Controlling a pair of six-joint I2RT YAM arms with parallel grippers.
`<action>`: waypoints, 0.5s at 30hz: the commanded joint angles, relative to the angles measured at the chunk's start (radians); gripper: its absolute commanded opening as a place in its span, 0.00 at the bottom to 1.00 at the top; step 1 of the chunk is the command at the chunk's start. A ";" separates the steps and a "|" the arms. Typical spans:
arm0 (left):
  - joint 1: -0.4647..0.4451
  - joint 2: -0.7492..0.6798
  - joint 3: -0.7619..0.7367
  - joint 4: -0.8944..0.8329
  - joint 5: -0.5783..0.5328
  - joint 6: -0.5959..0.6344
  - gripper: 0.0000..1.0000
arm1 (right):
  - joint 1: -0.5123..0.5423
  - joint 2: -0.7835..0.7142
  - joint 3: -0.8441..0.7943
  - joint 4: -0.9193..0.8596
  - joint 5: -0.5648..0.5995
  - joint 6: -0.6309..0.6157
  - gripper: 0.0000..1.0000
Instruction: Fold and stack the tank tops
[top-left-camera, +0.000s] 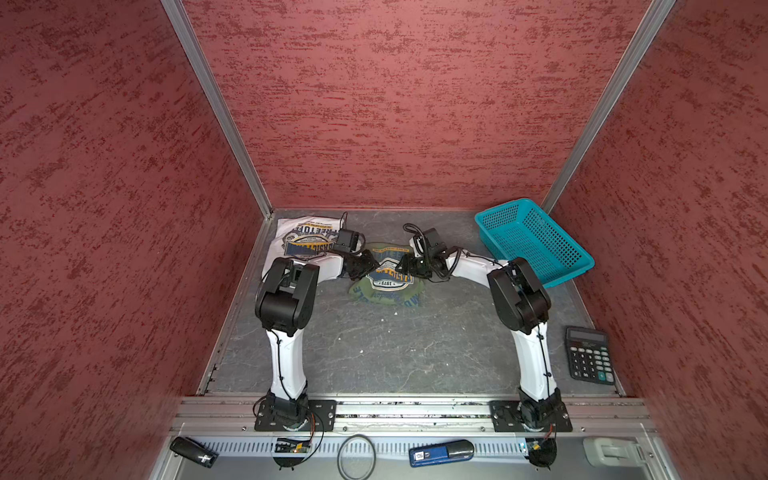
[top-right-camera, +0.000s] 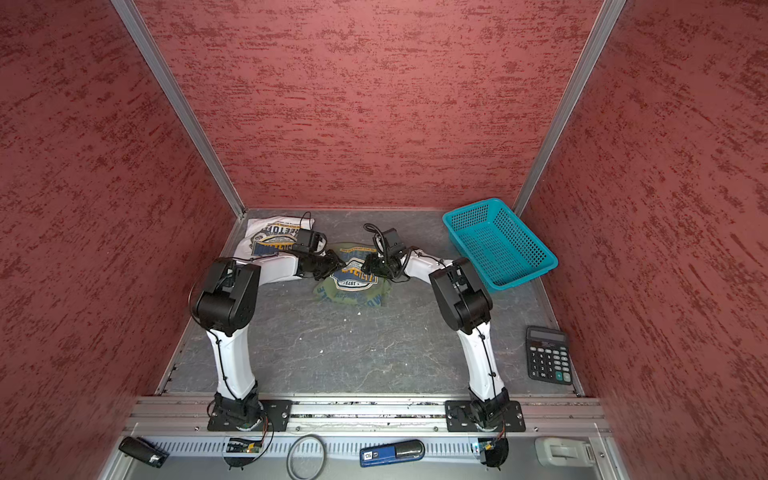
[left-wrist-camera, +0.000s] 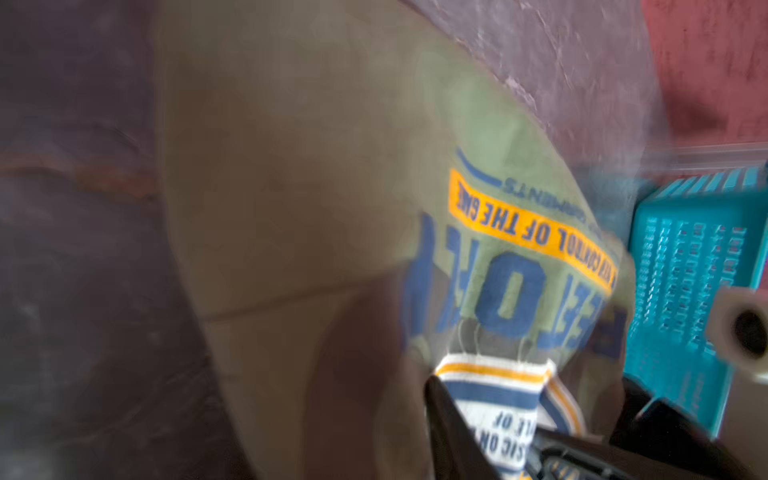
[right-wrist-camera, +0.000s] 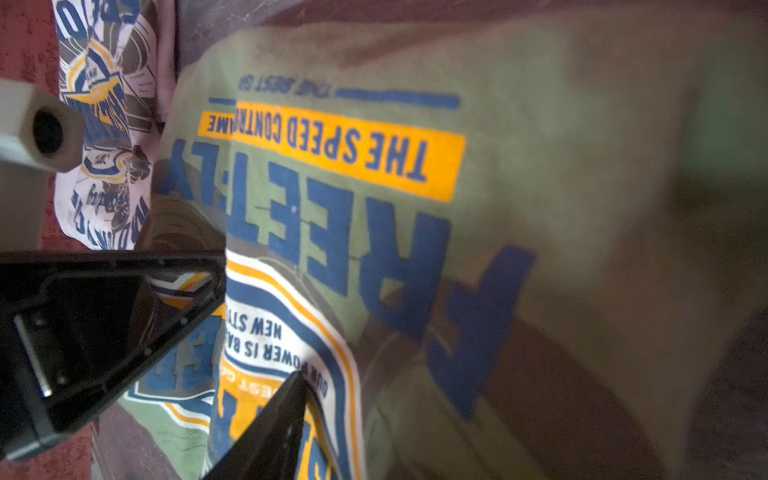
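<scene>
**Both pincers on the olive top**

Near right, calculator (top-left-camera: 590, 353) flat on the table (top-left-camera: 374, 357). Mid-table, olive tank top (top-left-camera: 388, 286) bunched, print face up; long axis and heading unclear. Left gripper (top-left-camera: 368, 266) at its left flank, right gripper (top-left-camera: 405, 264) at its right, jaws of each narrowed on a cloth fold. Far left, white tank top (top-left-camera: 291, 241). Far right, teal basket (top-left-camera: 567, 275), only mesh showing inside.
</scene>
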 joint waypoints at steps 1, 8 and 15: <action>-0.006 -0.008 0.075 -0.085 0.013 0.029 0.15 | 0.019 0.007 0.034 -0.028 -0.042 0.028 0.38; 0.076 -0.170 0.140 -0.242 -0.116 0.118 0.00 | 0.105 -0.005 0.175 -0.026 0.056 0.037 0.08; 0.197 -0.325 0.146 -0.344 -0.240 0.203 0.00 | 0.175 0.125 0.446 -0.067 0.044 0.061 0.07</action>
